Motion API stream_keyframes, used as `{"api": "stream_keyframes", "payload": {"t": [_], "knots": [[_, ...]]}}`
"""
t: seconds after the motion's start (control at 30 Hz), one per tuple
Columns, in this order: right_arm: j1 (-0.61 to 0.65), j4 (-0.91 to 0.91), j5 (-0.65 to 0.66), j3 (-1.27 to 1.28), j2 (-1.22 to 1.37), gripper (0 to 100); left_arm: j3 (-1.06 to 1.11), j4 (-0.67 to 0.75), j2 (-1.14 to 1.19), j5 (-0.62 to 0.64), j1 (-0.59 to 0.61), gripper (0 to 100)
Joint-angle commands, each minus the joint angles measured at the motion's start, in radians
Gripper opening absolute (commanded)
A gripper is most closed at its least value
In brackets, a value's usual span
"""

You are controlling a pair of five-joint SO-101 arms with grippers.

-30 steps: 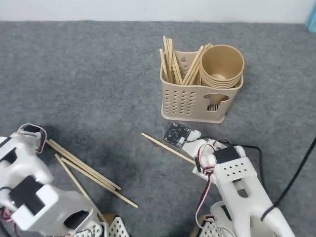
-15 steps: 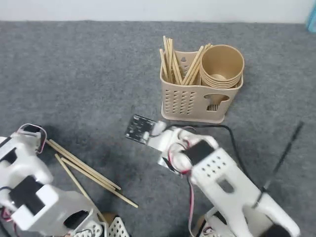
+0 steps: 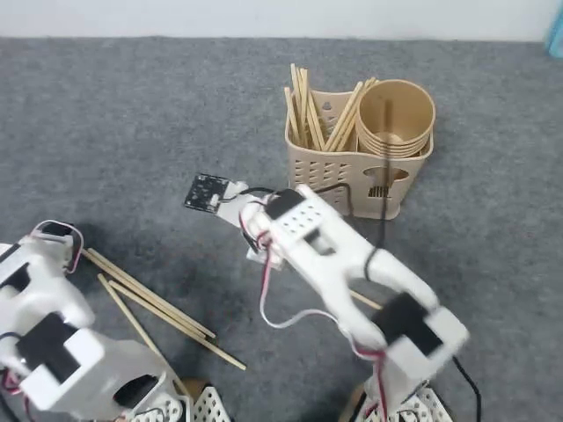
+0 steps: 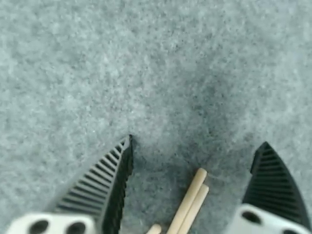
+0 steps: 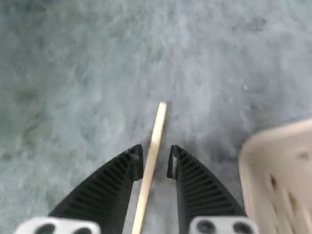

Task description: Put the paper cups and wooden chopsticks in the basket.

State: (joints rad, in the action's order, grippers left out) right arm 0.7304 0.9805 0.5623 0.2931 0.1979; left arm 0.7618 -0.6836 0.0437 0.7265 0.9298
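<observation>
So, your right gripper [image 5: 156, 146] straddles a chopstick [image 5: 158, 117] lying on the carpet [image 5: 73, 73], jaws barely apart, not pinching yet, lined up to grab. Left gripper [image 4: 197, 142] gapes empty over loose sticks [image 4: 192, 195]; basket [image 3: 339, 180] sits near.

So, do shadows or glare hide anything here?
High view: even light, no glare, a soft shadow at the foot of the basket. Left wrist view: a dark shadow patch on the carpet beyond the ends of the chopsticks. Right wrist view: the chopstick between the fingers is plainly lit.
</observation>
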Motion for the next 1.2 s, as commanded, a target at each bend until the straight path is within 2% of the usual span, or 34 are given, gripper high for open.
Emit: {"api": "stream_keyframes", "payload": {"t": [0.0, 0.23, 0.3, 0.4, 0.57, 0.8, 1.17], "knots": [[0.022, -0.016, -0.011, -0.140, 0.093, 9.9, -0.035, -0.006, 0.003, 0.008, -0.017, 36], [0.012, -0.007, -0.008, -0.235, 0.229, 9.4, -0.035, -0.006, 0.003, 0.008, -0.017, 36], [0.012, -0.005, -0.009, -0.236, 0.229, 8.7, -0.035, -0.006, 0.003, 0.008, -0.017, 36], [0.012, -0.005, -0.009, -0.235, 0.228, 0.1, -0.035, -0.006, 0.003, 0.008, -0.017, 36], [0.010, 0.065, -0.011, -0.239, 0.170, 0.8, -0.035, -0.006, 0.003, 0.008, -0.017, 36], [0.013, 0.213, -0.068, -0.235, -0.108, 0.8, -0.035, -0.005, 0.003, 0.008, -0.017, 36], [0.013, 0.384, -0.074, -0.233, -0.765, 0.8, -0.035, -0.005, 0.003, 0.008, -0.017, 36]]}}
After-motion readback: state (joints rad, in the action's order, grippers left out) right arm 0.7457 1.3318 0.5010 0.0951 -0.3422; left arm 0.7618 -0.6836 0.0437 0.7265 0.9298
